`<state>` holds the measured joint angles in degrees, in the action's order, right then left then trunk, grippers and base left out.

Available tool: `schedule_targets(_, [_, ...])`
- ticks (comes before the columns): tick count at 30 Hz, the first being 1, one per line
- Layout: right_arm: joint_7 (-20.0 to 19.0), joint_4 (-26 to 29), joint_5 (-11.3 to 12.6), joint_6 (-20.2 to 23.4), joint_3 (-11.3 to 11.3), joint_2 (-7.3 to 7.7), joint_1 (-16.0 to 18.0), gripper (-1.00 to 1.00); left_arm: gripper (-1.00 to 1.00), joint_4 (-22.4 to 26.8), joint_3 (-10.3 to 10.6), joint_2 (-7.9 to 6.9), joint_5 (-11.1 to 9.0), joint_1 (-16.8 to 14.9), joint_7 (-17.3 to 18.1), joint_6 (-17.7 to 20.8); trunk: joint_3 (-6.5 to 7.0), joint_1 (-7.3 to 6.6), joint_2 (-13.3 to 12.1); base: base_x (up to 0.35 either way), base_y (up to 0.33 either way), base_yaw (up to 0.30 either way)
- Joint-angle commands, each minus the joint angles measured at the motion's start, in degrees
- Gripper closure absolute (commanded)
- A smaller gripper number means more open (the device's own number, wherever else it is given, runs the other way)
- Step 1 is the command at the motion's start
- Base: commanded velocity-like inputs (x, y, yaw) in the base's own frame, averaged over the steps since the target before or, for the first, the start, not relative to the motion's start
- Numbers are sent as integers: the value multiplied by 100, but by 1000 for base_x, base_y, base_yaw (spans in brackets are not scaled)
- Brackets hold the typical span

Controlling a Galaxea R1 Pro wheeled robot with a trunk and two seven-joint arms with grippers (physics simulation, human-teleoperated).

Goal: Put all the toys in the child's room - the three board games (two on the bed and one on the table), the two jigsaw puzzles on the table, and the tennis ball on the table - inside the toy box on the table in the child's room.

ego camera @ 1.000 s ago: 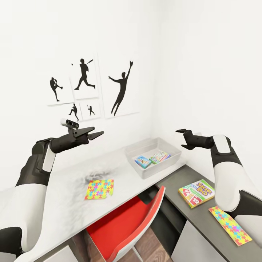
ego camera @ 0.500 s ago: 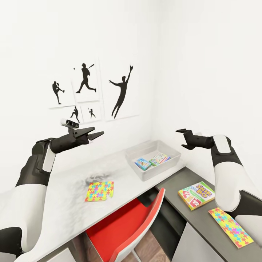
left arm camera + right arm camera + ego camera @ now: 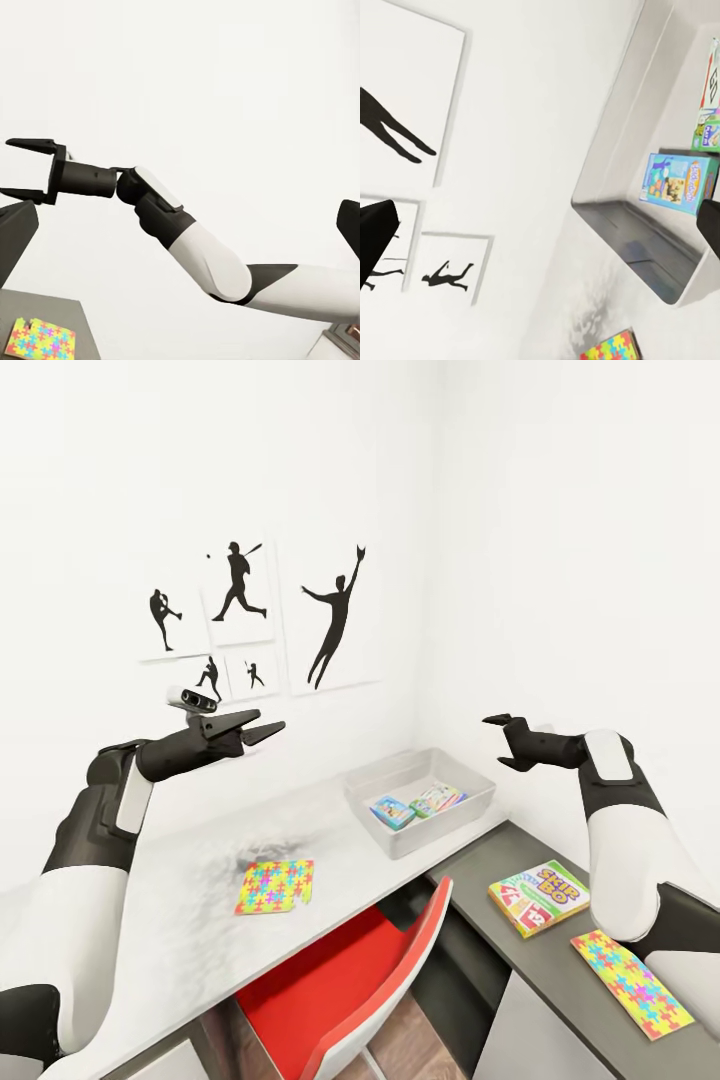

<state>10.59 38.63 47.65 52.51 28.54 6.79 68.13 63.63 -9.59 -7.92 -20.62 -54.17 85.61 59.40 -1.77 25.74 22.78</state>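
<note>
Whole view tipped up a bit since before; toys unmoved. Left hand (image 3: 262,726) spread wide, holding nothing. Right hand (image 3: 497,740) spread wide, holding nothing. Both above bench (image 3: 190,920).

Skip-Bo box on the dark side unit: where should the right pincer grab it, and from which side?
Probably from above. The Skip-Bo box lies flat on the dark side unit, so only its edges offer a hold. Close the right pincer across its two long edges, near the middle. Both have bare surface beside them; the puzzle lies apart, off one short end.
</note>
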Motion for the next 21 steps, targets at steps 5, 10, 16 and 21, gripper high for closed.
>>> schedule_targets(5, [57,4,60,14,13,6,7,-100,-100,0,1,-21,-3,-5,18,60,-13,4,14,-1,0,0])
schedule_targets(10, [54,4,53,12,14,0,-5,-100,-100,0,1,-30,-3,-1,24,60,-12,4,14,0,0,0])
schedule_targets(16, [53,4,51,7,18,3,-29,-100,-100,0,1,-34,-3,3,18,60,-12,4,14,0,0,0])
schedule_targets(21, [57,4,59,13,20,22,-36,-100,-100,0,1,-34,-3,3,17,60,-12,4,14,0,0,0])
